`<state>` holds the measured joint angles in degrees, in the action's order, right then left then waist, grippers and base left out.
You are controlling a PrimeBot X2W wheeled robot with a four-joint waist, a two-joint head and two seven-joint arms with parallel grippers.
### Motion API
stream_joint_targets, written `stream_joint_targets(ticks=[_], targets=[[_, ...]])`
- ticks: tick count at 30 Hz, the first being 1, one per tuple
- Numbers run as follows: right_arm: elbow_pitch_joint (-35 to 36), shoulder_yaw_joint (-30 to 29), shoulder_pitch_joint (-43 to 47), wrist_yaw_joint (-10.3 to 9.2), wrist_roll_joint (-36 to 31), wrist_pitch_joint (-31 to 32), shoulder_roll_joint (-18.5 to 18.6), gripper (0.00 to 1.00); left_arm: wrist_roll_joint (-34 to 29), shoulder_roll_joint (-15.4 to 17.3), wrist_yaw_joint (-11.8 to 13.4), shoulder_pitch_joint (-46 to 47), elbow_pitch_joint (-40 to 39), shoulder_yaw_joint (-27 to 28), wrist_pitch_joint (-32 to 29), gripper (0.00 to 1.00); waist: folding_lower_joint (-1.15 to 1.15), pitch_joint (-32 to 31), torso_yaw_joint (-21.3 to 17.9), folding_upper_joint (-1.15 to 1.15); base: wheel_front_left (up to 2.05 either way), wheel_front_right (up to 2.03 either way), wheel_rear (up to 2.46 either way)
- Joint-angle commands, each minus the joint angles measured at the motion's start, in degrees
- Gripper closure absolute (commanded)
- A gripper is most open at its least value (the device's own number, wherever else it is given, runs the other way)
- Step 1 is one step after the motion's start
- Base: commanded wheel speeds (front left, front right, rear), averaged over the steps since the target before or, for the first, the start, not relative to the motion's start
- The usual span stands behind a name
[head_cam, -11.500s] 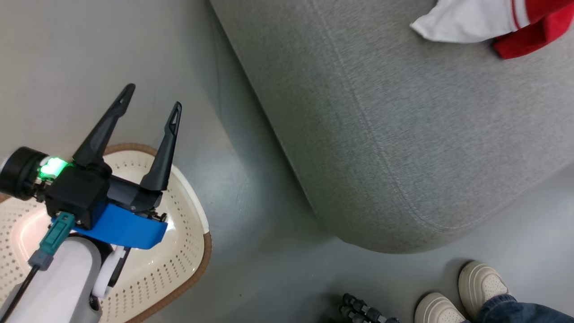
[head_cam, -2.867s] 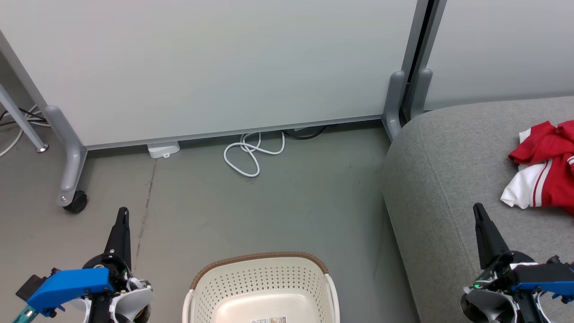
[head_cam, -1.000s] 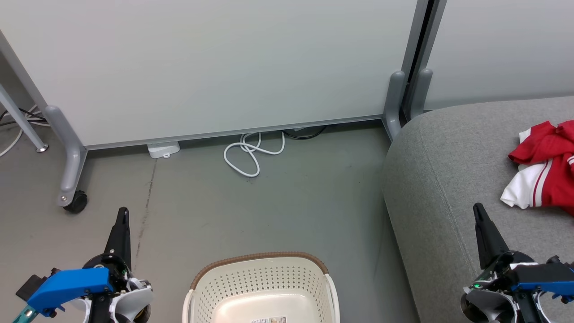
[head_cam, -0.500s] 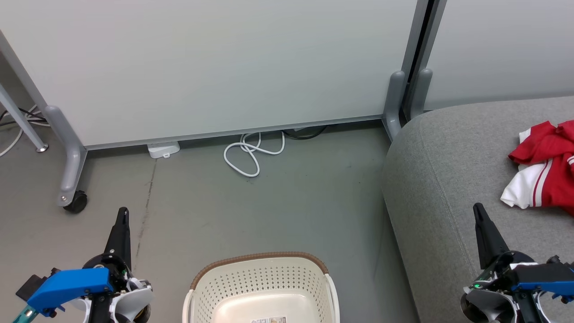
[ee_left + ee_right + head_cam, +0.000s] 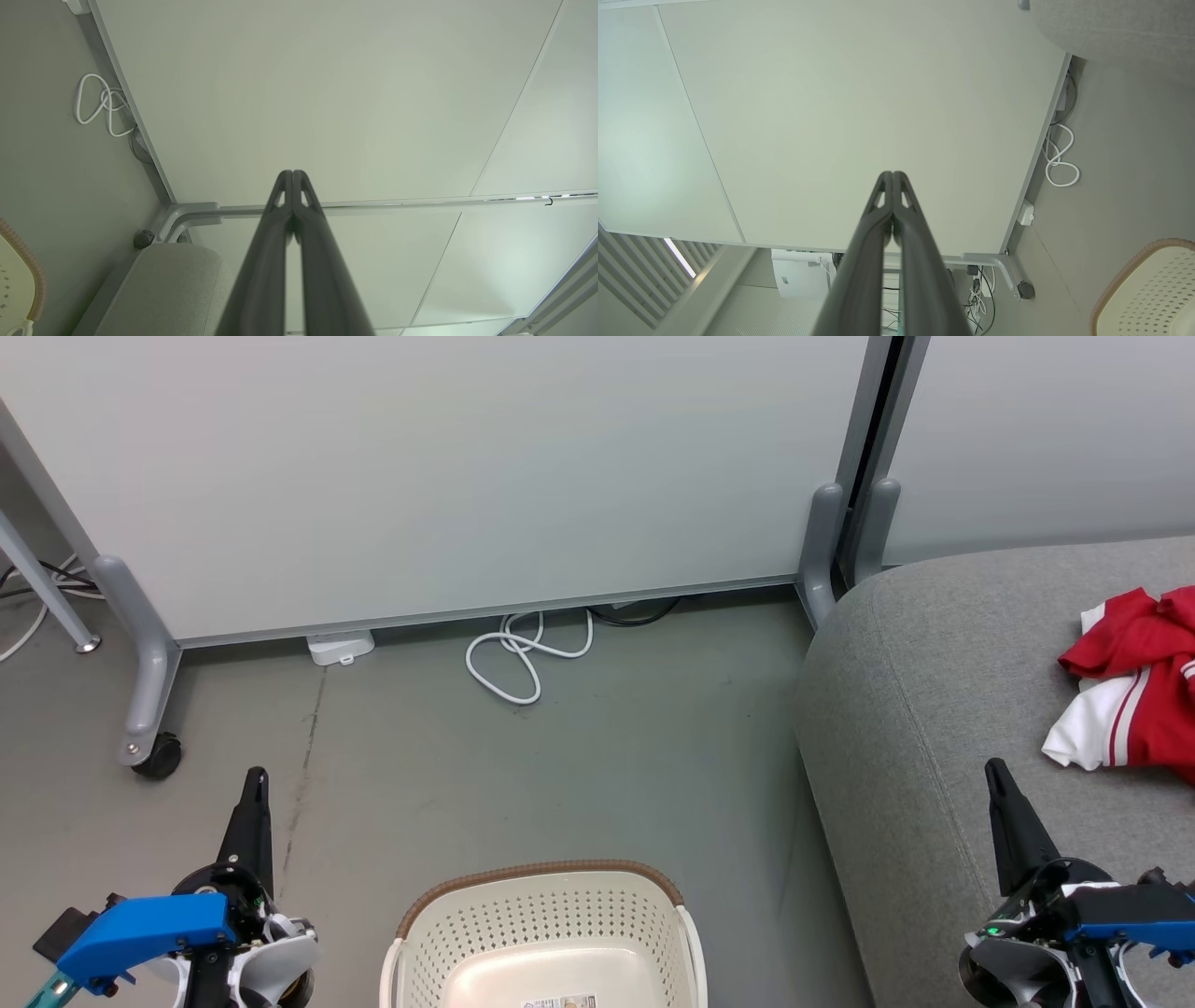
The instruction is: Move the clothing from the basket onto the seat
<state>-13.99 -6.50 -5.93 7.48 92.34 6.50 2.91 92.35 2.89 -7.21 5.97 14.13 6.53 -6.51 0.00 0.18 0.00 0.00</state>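
Closest in, the left end effector point(image 5: 254, 782) sits low on the left, fingers pressed together with nothing between them. The right end effector point(image 5: 996, 777) mirrors it on the right, pinched shut and empty, showing against the grey cushion.

Between them on the floor point(image 5: 579, 756) stands the basket point(image 5: 541, 872). Its bottom is bare apart from a label, with no fabric in the part on show, though its near end is cut off.

Beyond that, the clothing point(image 5: 1134, 686) lies crumpled in one red-and-white heap on top of the seat point(image 5: 915, 709), well in from its rounded corner. One garment or two in there, I can't tell. Furthest back, a white cable point(image 5: 523, 658) is coiled at the foot of the partition point(image 5: 467, 476).

This looks like the wrap-up. The best play is to hold both arms parked clear of basket and heap, and check the basket's hidden near end before calling it done.

Against the last few seconds, nothing has budged. Against the earliest look, the camera has swung up, and the left fingers, spread wide over the basket then, are now closed.
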Motion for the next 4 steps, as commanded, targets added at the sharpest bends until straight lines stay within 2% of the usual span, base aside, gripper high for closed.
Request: stream_joint_targets(ticks=[1,4], targets=[[-0.11,-0.11,-0.58,0.02,0.16,0.12,-0.05,1.00,0.14,-0.04,-0.55,0.57,-0.22,0.11,-0.24,1.00,0.00,0.00,0.00,0.00,0.00,0.00,0.00],[-0.11,-0.11,-0.58,0.02,0.16,0.12,-0.05,1.00,0.14,-0.04,-0.56,0.57,-0.22,0.11,-0.24,1.00,0.00,0.00,0.00,0.00,0.00,0.00,0.00]])
